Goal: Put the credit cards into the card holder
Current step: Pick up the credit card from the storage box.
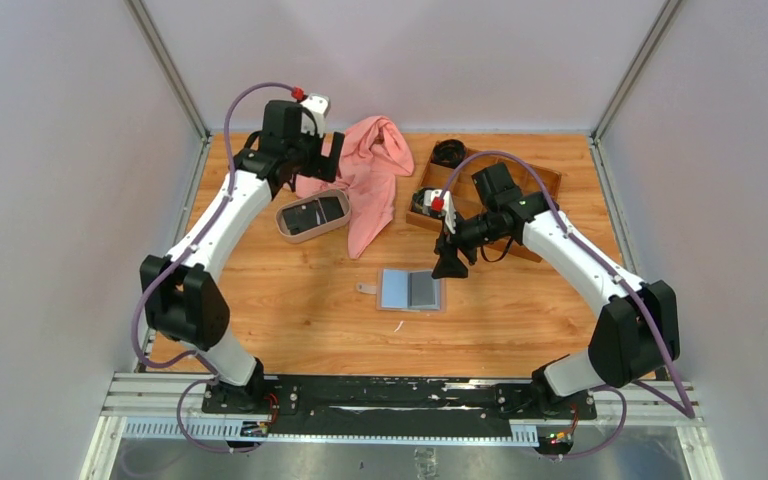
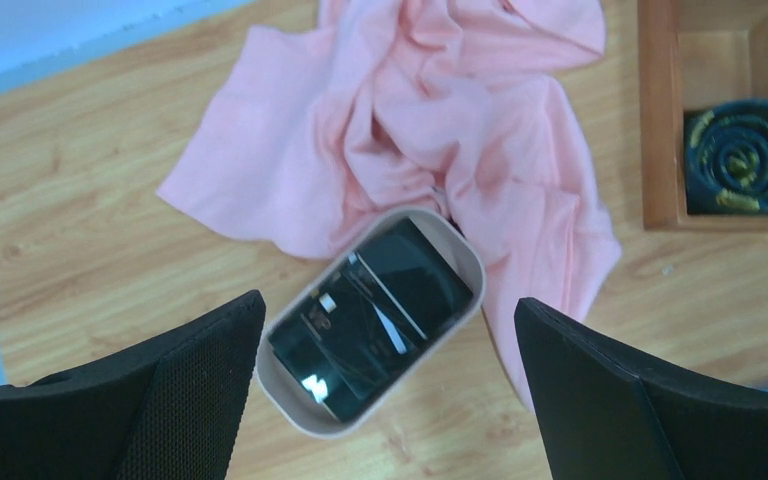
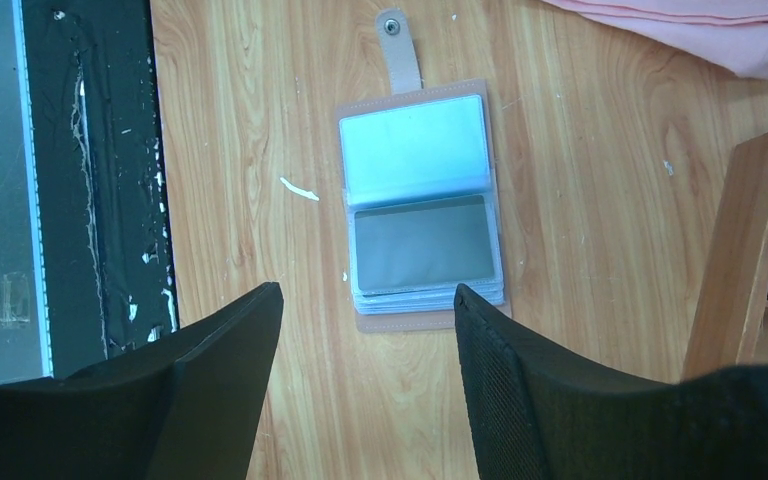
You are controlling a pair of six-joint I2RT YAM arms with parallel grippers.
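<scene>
The card holder (image 1: 411, 290) lies open and flat on the table's middle, its tan strap with a snap pointing left; it shows grey-blue plastic pockets in the right wrist view (image 3: 421, 210). Dark credit cards (image 1: 316, 214) lie stacked in an oval beige tray (image 1: 287, 226); the left wrist view shows the cards (image 2: 375, 310) from above. My left gripper (image 1: 328, 160) is open and empty, high above the tray's far side. My right gripper (image 1: 449, 264) is open and empty, just right of the card holder and above the table.
A pink cloth (image 1: 372, 175) lies crumpled behind and right of the tray, touching it. A brown wooden compartment box (image 1: 549, 178) stands at the back right with a rolled dark item (image 2: 743, 158) inside. A small white scrap (image 3: 299, 188) lies near the card holder.
</scene>
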